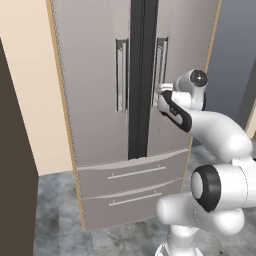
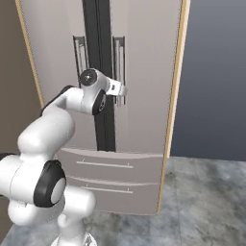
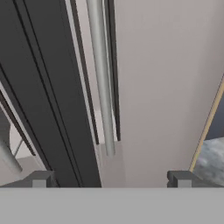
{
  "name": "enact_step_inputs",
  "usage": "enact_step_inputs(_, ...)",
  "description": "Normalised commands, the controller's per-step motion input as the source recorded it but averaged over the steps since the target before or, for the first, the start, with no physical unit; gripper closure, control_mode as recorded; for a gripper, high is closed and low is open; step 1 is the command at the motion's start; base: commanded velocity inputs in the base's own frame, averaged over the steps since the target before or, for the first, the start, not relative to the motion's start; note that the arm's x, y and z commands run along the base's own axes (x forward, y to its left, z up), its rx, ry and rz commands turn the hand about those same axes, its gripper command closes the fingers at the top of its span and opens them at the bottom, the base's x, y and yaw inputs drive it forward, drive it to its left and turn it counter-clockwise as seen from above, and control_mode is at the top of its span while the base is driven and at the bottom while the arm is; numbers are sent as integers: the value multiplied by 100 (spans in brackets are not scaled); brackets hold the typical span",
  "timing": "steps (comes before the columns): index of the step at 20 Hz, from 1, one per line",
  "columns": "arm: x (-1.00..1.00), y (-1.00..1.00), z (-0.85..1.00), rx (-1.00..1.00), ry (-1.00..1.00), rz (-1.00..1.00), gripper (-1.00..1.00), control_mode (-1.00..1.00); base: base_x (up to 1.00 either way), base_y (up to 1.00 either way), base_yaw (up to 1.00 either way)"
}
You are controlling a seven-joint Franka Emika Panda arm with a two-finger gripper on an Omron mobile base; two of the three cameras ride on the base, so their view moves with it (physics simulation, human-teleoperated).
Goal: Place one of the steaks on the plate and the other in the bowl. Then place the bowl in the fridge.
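You're parked in front of the fridge (image 1: 100, 100), a tall grey steel French-door unit w/ both doors shut and a dark seam down the middle. The gripper (image 3: 109, 177) sits up at the right door's vertical bar handle (image 3: 101, 78); fingers (image 3: 41, 178) spread wide, handle rising between them in the hand view, nothing clamped. From the base cams the hand is at that handle (image 1: 161, 70), but you can't tell whether it touches. The left door's handle (image 1: 121, 75) stands just across the seam, untouched.

Below the doors, two drawers (image 1: 132, 172) w/ thin horizontal pulls, both closed. A thin tan wood trim (image 2: 174, 105) frames the fridge sides. Left of it in the left base view: cream wall (image 1: 30, 90), then a dark brown panel (image 1: 12, 150) at the pic's edge. Right of it in the right base view: flat blue-grey wall (image 2: 216, 77). Floor (image 2: 211, 202) is mottled grey stone-look tile, running up to the fridge base.

Arm (image 1: 220, 135) bends up from the base, elbow low, forearm reaching fwd to the door.
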Motion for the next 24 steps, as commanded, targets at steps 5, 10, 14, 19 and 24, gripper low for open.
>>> enact_step_inputs(5, 48, 5, 0, -2, 0, 0, -100, -100, 0, 0, 0)
enact_step_inputs(10, 64, 0, 0, 0, 0, 0, -100, -100, 0, 0, 0)
enact_step_inputs(14, 61, 0, 0, 0, 0, 0, -100, -100, 0, 0, 0)
enact_step_inputs(19, 61, 0, -2, 0, 0, 0, -100, -100, 0, 0, 0)
enact_step_inputs(24, 53, -20, -15, 0, -1, 0, -100, -100, 0, 0, 0)
